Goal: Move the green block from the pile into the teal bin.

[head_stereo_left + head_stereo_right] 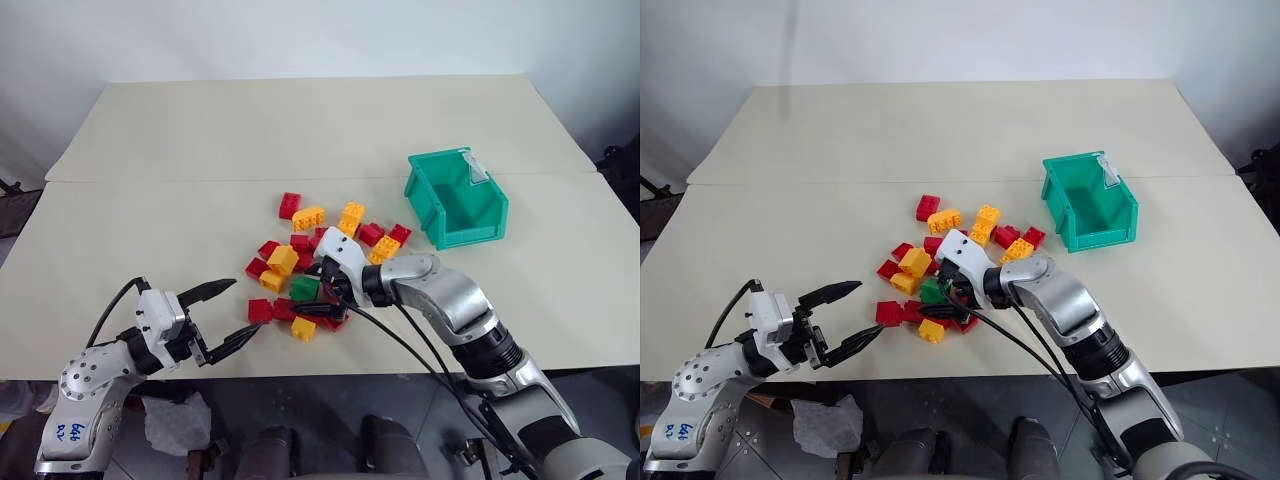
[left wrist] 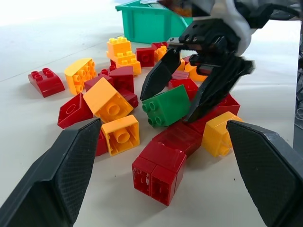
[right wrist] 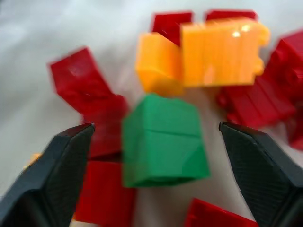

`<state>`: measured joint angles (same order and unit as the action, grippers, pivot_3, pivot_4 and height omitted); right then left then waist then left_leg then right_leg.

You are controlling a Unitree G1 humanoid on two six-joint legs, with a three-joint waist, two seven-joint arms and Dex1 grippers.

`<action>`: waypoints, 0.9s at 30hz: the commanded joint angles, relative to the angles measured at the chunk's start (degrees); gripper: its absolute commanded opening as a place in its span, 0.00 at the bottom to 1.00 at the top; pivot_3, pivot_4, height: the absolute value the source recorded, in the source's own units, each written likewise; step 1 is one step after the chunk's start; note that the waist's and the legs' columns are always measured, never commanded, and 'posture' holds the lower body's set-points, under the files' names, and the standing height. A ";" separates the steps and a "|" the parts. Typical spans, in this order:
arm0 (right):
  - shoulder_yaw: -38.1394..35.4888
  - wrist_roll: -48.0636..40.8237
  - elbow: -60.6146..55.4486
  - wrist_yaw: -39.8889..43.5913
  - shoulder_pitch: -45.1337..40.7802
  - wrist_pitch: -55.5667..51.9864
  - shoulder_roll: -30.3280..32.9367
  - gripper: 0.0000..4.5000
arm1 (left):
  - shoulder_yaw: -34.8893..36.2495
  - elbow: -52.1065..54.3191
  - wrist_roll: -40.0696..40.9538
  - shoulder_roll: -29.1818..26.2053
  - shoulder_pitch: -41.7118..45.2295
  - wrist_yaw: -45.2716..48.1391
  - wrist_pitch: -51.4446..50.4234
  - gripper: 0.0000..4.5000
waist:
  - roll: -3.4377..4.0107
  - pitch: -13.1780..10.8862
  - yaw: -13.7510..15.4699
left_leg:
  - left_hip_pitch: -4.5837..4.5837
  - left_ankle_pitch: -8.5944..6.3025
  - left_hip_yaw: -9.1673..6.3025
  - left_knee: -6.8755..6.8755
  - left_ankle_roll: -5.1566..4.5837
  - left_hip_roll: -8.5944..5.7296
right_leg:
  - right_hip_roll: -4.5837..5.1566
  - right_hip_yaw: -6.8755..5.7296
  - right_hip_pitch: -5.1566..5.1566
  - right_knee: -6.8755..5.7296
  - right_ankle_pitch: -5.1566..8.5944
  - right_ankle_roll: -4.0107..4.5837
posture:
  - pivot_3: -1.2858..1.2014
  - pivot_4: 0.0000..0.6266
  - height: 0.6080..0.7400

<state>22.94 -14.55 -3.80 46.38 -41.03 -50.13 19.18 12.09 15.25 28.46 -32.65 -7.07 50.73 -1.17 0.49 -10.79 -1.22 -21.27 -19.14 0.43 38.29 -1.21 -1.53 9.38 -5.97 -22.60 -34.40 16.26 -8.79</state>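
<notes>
The green block (image 1: 304,288) lies in the front half of the pile (image 1: 335,232) of red and yellow bricks in the middle of the table. My right gripper (image 1: 303,291) reaches in from the right and is open, one finger on each side of the block. The right wrist view shows a gap between the green block (image 3: 163,142) and each finger. My left gripper (image 1: 245,307) hovers open and empty near the table's front edge, left of the pile and pointing toward it. The teal bin (image 1: 424,190) stands to the right of the pile, behind my right arm.
Red and yellow bricks crowd the green block: a yellow one (image 2: 122,135) and a red pair (image 2: 160,171) lie just in front of it. A seam (image 1: 150,181) crosses the table behind the pile. Bare tabletop stretches to the left and far side.
</notes>
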 commanded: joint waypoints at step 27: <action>-41.76 -6.29 12.37 -6.60 5.28 27.93 15.56 0.33 | -4.80 -0.01 1.28 2.28 10.76 1.07 -1.73 1.00 | -0.03 0.01 1.18 | -0.01 -0.07 0.30 -0.01 -0.11 -0.11 | 0.00 -0.02 0.07 0.24 -0.02 -0.04 | 0.52 0.24 1.00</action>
<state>-17.52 -22.60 6.57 41.43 -34.89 -25.90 33.77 7.74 14.97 28.90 -30.34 3.22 51.25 -2.83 0.46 -10.78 -0.04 -21.28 -19.20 0.76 38.28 -1.32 -1.74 9.37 -5.99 -22.52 -34.16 16.24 -8.83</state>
